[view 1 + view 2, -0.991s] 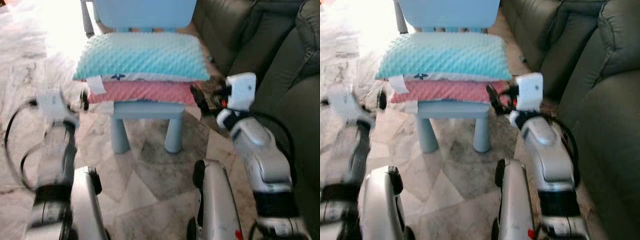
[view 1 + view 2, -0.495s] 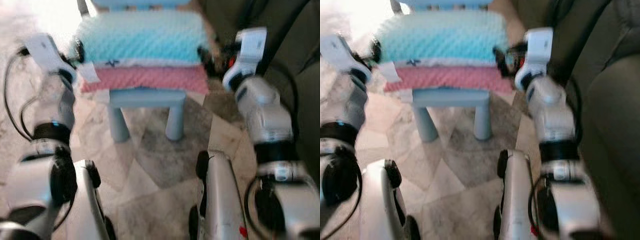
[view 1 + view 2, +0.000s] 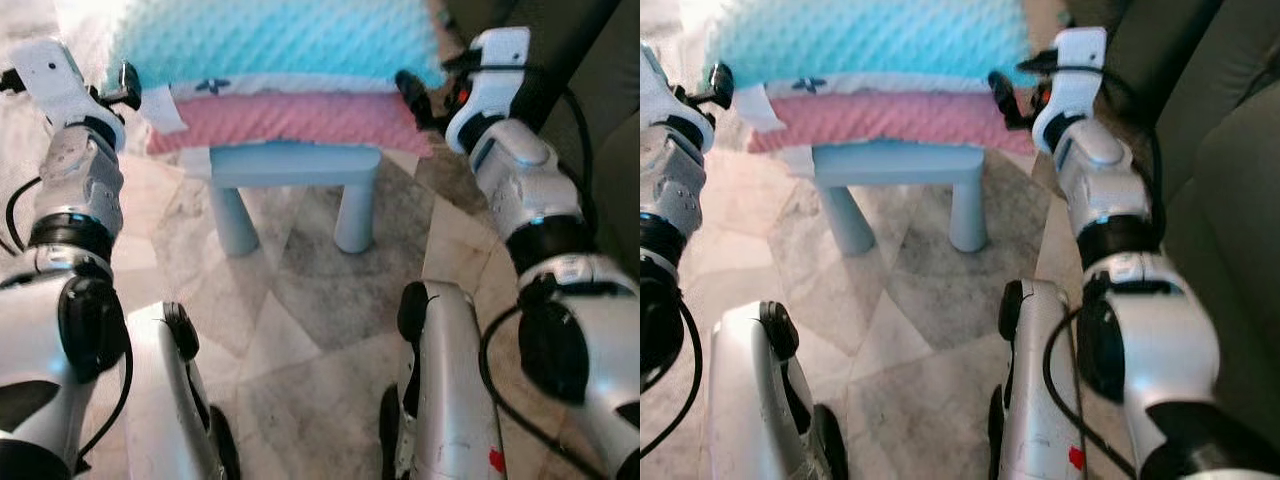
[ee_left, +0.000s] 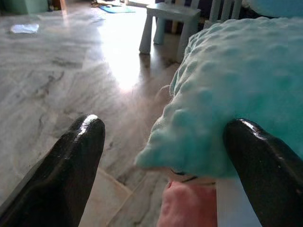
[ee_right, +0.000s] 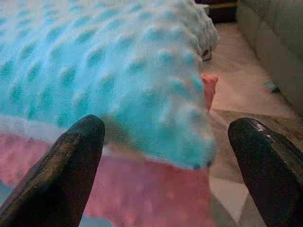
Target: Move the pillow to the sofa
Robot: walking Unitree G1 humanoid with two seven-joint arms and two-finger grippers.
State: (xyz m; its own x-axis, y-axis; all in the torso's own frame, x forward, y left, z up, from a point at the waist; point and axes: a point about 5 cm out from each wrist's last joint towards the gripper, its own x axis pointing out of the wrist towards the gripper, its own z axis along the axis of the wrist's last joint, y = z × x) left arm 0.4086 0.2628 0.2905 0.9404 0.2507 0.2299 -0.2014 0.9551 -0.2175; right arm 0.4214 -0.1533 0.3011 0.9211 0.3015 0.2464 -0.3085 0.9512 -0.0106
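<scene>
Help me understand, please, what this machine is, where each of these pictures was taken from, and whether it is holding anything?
This is a walking humanoid robot with two silver arms, each ending in an end effector of two long black fingers. The two wider pictures come from a stereo camera on its head, looking down past its own arms and legs at the floor. The other two come from cameras on its wrists, each looking along that arm's fingers.

Before it stands a small blue stool carrying two stacked pillows: a turquoise pillow on a pink pillow. A dark sofa stands on its right.

The left end effector and the right end effector are both open, one at each end of the turquoise pillow. Nothing is held yet.
</scene>
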